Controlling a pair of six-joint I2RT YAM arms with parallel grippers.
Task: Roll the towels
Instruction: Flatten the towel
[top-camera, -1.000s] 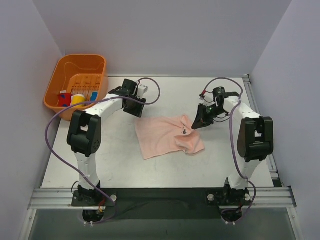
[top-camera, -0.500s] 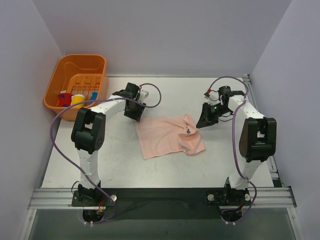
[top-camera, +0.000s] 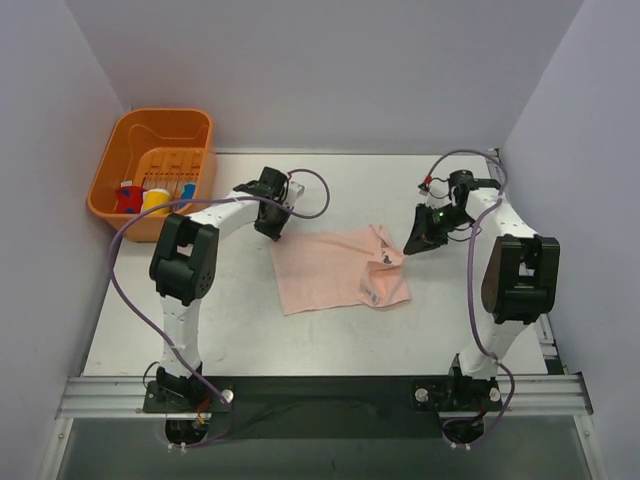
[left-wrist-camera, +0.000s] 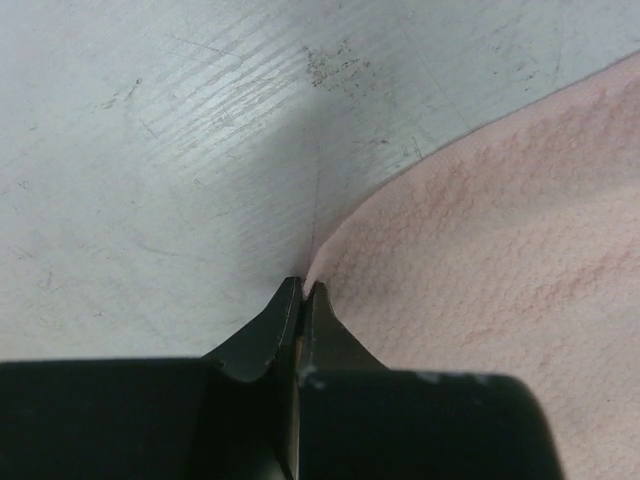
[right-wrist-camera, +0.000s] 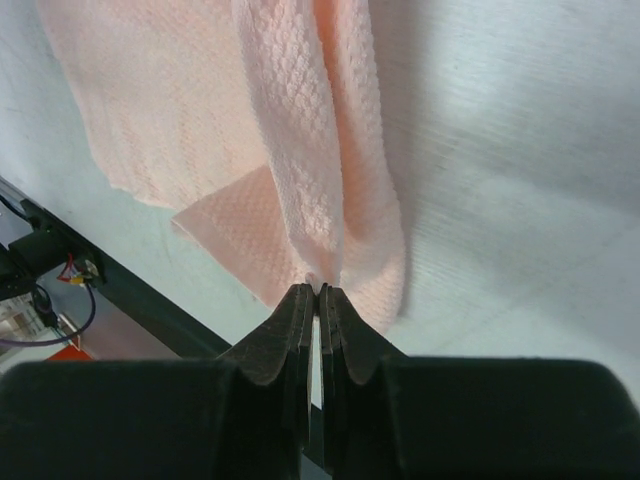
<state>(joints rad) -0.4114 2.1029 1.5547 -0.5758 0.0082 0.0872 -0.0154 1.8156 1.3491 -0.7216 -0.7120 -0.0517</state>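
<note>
One pale pink towel (top-camera: 330, 272) lies mostly flat in the middle of the table, its right edge rumpled and folded over. My left gripper (top-camera: 275, 234) is down at the towel's far left corner, shut on it; in the left wrist view the tips (left-wrist-camera: 302, 288) pinch the very corner of the pink towel (left-wrist-camera: 500, 250). My right gripper (top-camera: 408, 248) is shut on the far right corner. The right wrist view shows its jaws (right-wrist-camera: 318, 290) closed on a raised fold of the towel (right-wrist-camera: 290, 120), which hangs away from them.
An orange basket (top-camera: 118, 150) holding several small coloured items stands at the far left corner of the table. Grey walls close in the left, back and right sides. A metal rail (top-camera: 320, 392) runs along the near edge by the arm bases.
The left gripper moved down onto the towel's far left corner and shut on it. The right gripper drew its corner rightward, flattening the towel's far edge.
</note>
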